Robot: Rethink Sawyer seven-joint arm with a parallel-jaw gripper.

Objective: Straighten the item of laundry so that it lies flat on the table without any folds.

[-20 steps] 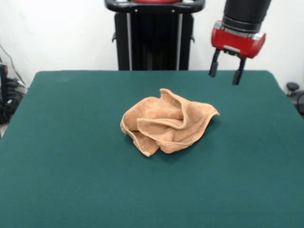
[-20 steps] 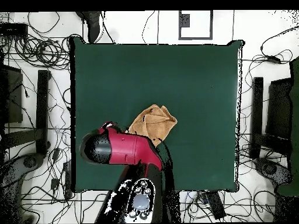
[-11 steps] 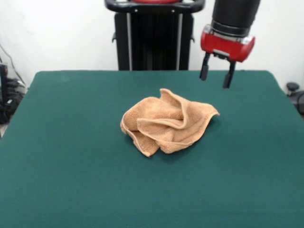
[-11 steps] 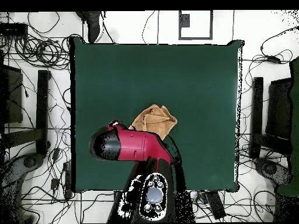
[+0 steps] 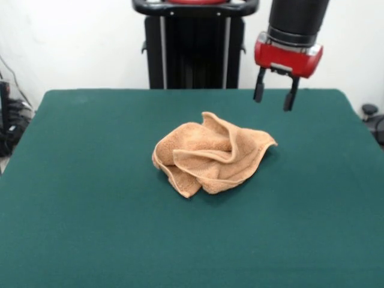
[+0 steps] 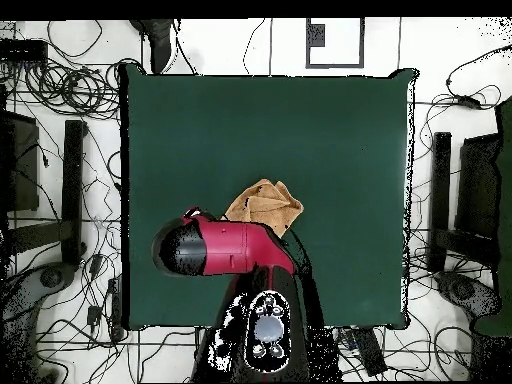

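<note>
The item of laundry [image 5: 210, 155] is a tan-orange towel, crumpled into overlapping folds near the middle of the green table [image 5: 90, 228]. My gripper [image 5: 275, 99] hangs in the air above and to the right of the towel, well clear of it, open, with nothing between its two black fingers [image 5: 259, 92]. In the overhead view the towel [image 6: 266, 205] peeks out beside the red arm [image 6: 225, 248], which covers its lower left part and hides the gripper.
The robot's black pedestal [image 5: 193, 45] stands behind the table's far edge. Cables and stands [image 6: 60, 200] lie on the floor around the table in the overhead view. Green cloth stretches on every side of the towel.
The gripper shifted left, closer to above the towel, between one second and half a second ago, then held almost still. The towel has not moved.
</note>
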